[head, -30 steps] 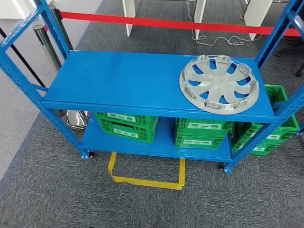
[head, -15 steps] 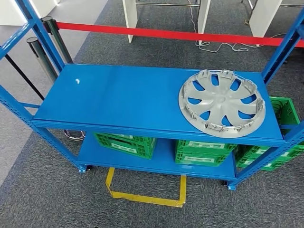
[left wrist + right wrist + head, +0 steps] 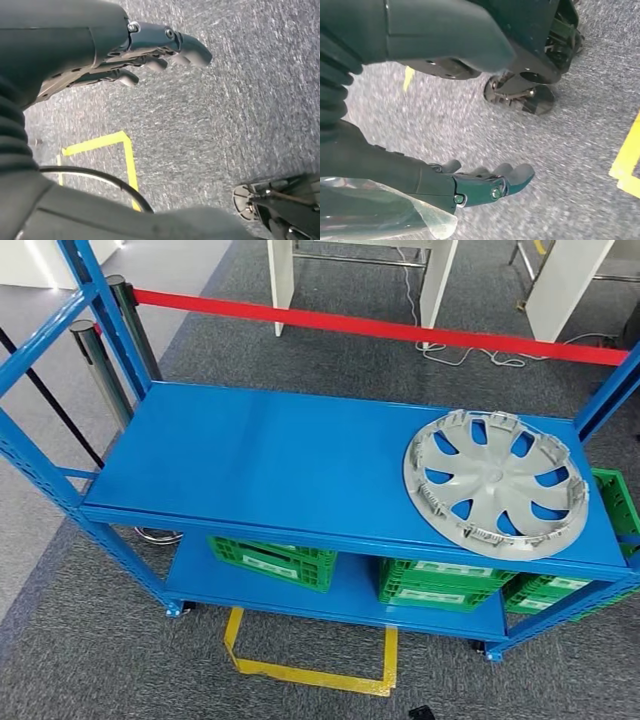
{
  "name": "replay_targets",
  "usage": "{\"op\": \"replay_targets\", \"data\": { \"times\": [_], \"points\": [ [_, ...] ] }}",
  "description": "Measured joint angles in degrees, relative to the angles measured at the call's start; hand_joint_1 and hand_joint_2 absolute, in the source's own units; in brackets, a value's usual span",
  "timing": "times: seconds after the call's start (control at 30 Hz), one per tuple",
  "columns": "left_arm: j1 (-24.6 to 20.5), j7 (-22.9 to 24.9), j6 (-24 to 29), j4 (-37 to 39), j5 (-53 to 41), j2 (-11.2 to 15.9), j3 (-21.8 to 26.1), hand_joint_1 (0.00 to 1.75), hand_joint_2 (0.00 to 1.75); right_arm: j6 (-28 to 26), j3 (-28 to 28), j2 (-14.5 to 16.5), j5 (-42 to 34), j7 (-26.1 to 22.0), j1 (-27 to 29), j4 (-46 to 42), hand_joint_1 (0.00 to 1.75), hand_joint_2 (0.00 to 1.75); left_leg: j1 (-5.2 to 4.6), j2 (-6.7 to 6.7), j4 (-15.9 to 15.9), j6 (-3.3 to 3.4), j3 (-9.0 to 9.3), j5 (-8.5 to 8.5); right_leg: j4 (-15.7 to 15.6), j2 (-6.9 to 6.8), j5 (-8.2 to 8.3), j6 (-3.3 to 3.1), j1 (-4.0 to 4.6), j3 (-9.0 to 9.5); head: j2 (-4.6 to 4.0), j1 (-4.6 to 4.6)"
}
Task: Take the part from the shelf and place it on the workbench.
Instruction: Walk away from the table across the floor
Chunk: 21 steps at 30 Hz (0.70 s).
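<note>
Part [image 3: 495,483]: grey spoked wheel cover, flat on the top board of the blue shelf [image 3: 264,465], right end, near the front edge; likely light, stiff thin plastic, rim clips breakable; best taken by the rim at two opposite sides. Left hand [image 3: 151,47] and right hand [image 3: 486,182]: hanging over grey carpet, fingers loosely extended, holding nothing. Against the earlier head view: the whole scene sits lower and further right, so the camera has moved, not the part.

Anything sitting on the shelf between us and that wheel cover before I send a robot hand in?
Nothing visible. The wheel cover lies alone on the blue shelf, near its front edge. Both robot hands, left and right, hang open over the carpet.
</note>
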Motion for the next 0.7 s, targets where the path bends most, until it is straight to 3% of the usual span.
{"op": "replay_targets", "data": {
  "times": [0.07, 0.17, 0.2, 0.33, 0.37, 0.53, 0.67, 0.7],
  "points": [
    [0.15, 0.48, -1.03, -0.2, 2.52, 0.34, -1.49, 0.0, 0.0, 0.22, 0.73, -0.42, -2.54, 0.42, 0.69, -0.45, 0.0, 1.75, -0.21, 0.01, 0.03, 0.33, 0.07, -0.23, -0.17, 0.01, 0.05, -0.06, -0.11, 0.47, 0.0, 0.01],
    [0.55, 1.27, -2.58, -0.83, 6.49, 0.98, -3.86, 0.0, 0.0, 0.73, 1.96, -1.14, -6.48, 1.09, 1.76, -1.11, 0.0, 0.44, -0.44, 0.02, 0.08, 0.69, 0.11, -0.45, -0.49, 0.0, 0.05, 0.07, -0.25, 0.67, 0.0, 0.0],
    [0.7, 1.53, -3.12, -1.14, 7.89, 1.27, -4.71, 0.0, 0.0, 0.88, 2.4, -1.38, -7.86, 1.32, 2.11, -1.36, 0.0, 0.0, -0.51, 0.02, 0.1, 0.8, 0.13, -0.52, -0.61, -0.01, 0.01, 0.38, -0.31, 0.66, 0.0, 0.0],
    [1.33, 2.54, -5.28, -2.59, 13.34, 2.33, -8.23, 0.0, 0.0, 1.5, 4.32, -2.33, -13.27, 2.22, 3.59, -2.47, 0.0, 0.0, -0.67, 0.04, 0.1, 1.08, 0.4, -0.76, -1.28, -0.04, -0.27, 3.67, -0.7, 0.72, 0.0, -0.02],
    [1.5, 2.8, -5.8, -2.99, 14.65, 2.58, -9.13, 0.0, 0.0, 1.67, 4.82, -2.62, -14.56, 2.42, 3.97, -2.73, 0.0, 0.0, -0.67, 0.04, 0.09, 1.1, 0.49, -0.8, -1.34, -0.05, -0.32, 3.98, -0.74, 0.78, 0.0, -0.03],
    [2.44, 4.06, -8.43, -4.93, 21.25, 3.74, -13.46, 0.0, 0.0, 2.38, 7.25, -3.88, -21.08, 3.51, 5.77, -3.96, 0.0, 0.0, -0.61, 0.04, -0.01, 1.1, 0.73, -0.82, -1.31, -0.07, -0.35, 3.94, -0.68, 0.93, 0.0, -0.04],
    [3.17, 5.08, -10.57, -6.38, 26.66, 4.58, -16.71, 0.0, 0.0, 3.04, 9.07, -4.89, -26.42, 4.43, 7.15, -4.82, 0.0, 1.75, -0.58, 0.04, -0.11, 1.09, 0.87, -0.82, -1.3, -0.07, -0.4, 3.87, -0.65, 1.04, 0.0, -0.04],
    [3.32, 5.33, -11.1, -6.73, 28.0, 4.76, -17.48, 0.0, 0.0, 3.16, 9.5, -5.14, -27.74, 4.65, 7.45, -5.03, 0.0, 1.75, -0.58, 0.04, -0.11, 1.08, 0.89, -0.82, -1.3, -0.07, -0.42, 3.84, -0.65, 1.06, 0.0, -0.04]
  ]
}}
